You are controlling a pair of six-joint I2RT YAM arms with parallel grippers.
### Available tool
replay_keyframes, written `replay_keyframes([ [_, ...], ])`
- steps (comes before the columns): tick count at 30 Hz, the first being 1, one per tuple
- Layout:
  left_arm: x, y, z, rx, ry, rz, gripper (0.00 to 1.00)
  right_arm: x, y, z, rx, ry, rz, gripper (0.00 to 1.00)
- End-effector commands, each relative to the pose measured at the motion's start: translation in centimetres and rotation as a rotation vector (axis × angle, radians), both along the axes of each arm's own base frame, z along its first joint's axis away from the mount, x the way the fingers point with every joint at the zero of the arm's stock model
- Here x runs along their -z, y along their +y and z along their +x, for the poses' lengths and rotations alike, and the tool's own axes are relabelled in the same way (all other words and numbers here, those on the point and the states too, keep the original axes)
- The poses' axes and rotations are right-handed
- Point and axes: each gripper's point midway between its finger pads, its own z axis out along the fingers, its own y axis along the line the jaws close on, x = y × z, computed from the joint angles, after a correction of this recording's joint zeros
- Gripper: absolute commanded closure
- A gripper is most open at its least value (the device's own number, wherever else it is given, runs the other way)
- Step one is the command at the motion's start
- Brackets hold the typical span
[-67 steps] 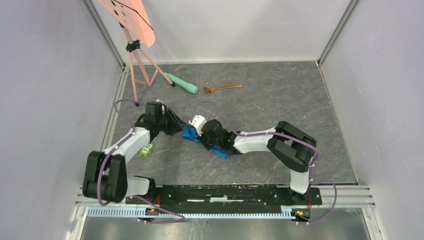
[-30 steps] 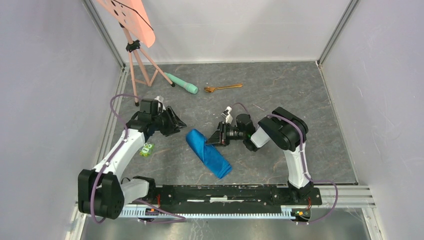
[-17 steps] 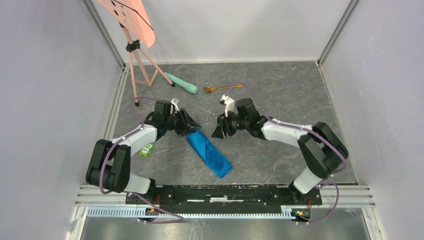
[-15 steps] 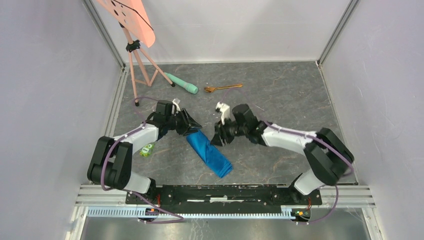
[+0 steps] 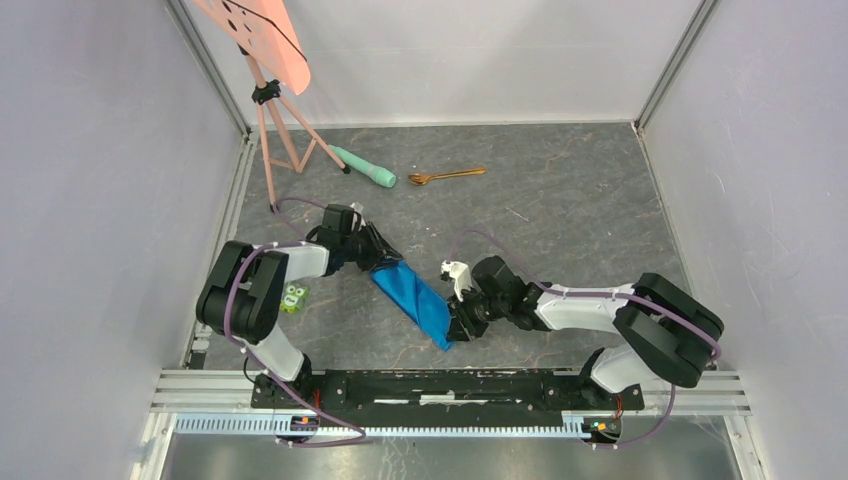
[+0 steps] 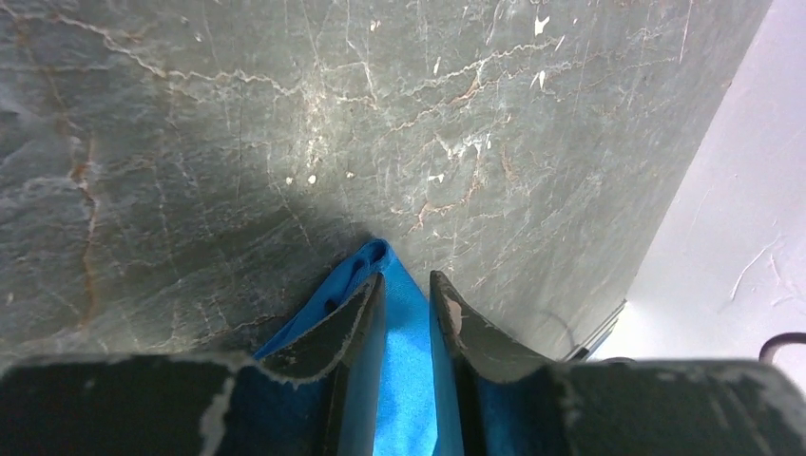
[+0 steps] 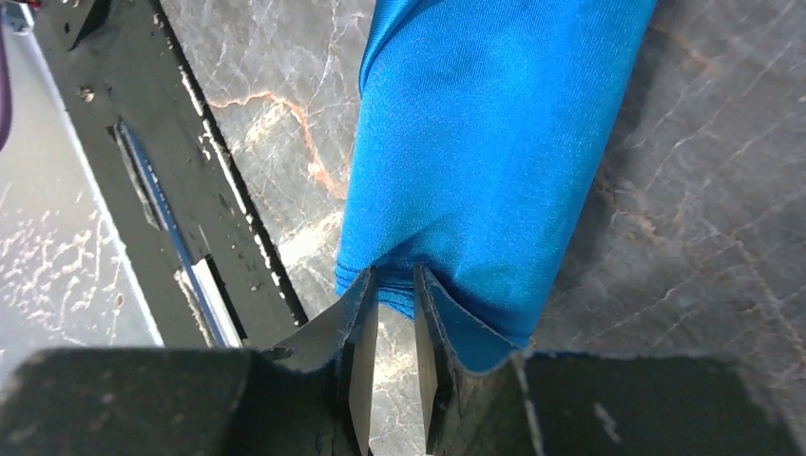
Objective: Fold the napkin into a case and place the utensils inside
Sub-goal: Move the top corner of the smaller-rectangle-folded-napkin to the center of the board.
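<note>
The blue napkin (image 5: 415, 303) lies folded into a narrow strip, slanting from upper left to lower right in the top view. My left gripper (image 5: 378, 262) is at its upper-left end. In the left wrist view, blue cloth (image 6: 407, 380) fills the narrow gap of the left gripper (image 6: 407, 280). My right gripper (image 5: 457, 322) is at the strip's near end. In the right wrist view, the right gripper (image 7: 392, 271) nips the layered hem of the napkin (image 7: 475, 142) between its tips. A copper-gold spoon (image 5: 447, 175) lies at the back of the table, apart from both arms.
A mint-green cylinder lies left of the spoon, beside a pink tripod (image 5: 275, 130). A small green toy (image 5: 292, 298) sits under the left forearm. The black base rail (image 7: 152, 171) runs close to the napkin's near end.
The right gripper swung from beside the strip's middle down to its near end. The left gripper slid onto the far end. The left jaws narrowed; the right jaws opened slightly.
</note>
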Motion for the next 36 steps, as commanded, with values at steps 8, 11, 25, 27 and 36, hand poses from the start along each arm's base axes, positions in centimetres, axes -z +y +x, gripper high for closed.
replay_keyframes([
  [8,-3.4,1.9,-0.3,-0.036,-0.082,0.087,0.57,-4.1,-0.6,4.3,0.081,-0.23,-0.091,0.66],
  [11,-5.4,2.1,-0.5,-0.035,-0.12,0.091,0.52,-5.5,1.5,3.3,0.034,-0.217,-0.034,0.57],
  [25,-5.7,4.4,-2.3,-0.046,-0.133,0.209,0.46,-1.4,5.3,0.0,0.071,-0.035,0.044,0.44],
  [27,-5.6,4.6,-2.6,-0.047,-0.133,0.218,0.45,0.1,3.5,1.2,0.148,-0.041,-0.017,0.44],
  [36,-6.9,4.3,-2.8,-0.041,-0.169,0.189,0.44,3.2,-10.3,12.8,0.59,-0.189,-0.277,0.39],
])
